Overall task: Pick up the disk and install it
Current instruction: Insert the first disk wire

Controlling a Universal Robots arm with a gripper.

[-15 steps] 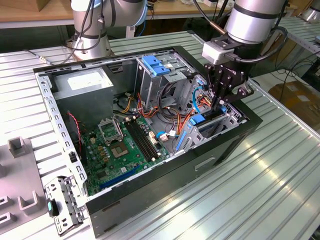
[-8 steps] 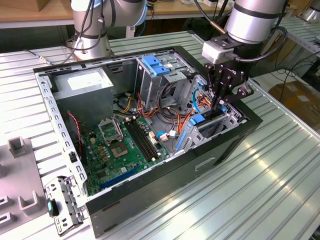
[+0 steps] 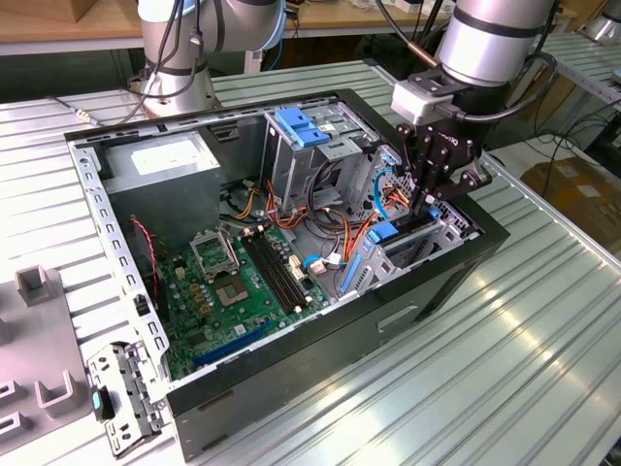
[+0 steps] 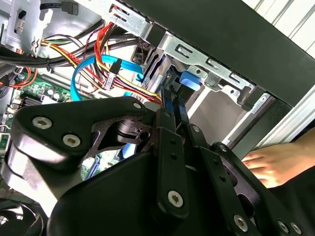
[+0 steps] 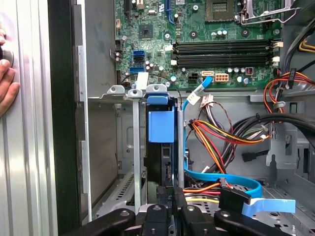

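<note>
Jaws seemingly tight around the disk (image 5: 161, 125), upright within the metal bay (image 5: 136, 147) beside the motherboard (image 5: 157, 54).

Blue-framed dark disk (image 5: 161, 126) stands edgewise in the drive bay (image 5: 136, 147).

Ribbed metal table (image 3: 543, 369) (wooden bench (image 3: 39, 29) behind).

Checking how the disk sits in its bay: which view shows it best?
The first wrist view: the disk sits between the bay rails, blue carrier plainly seen. In the exterior view and second wrist view the gripper hides most of it.
</note>
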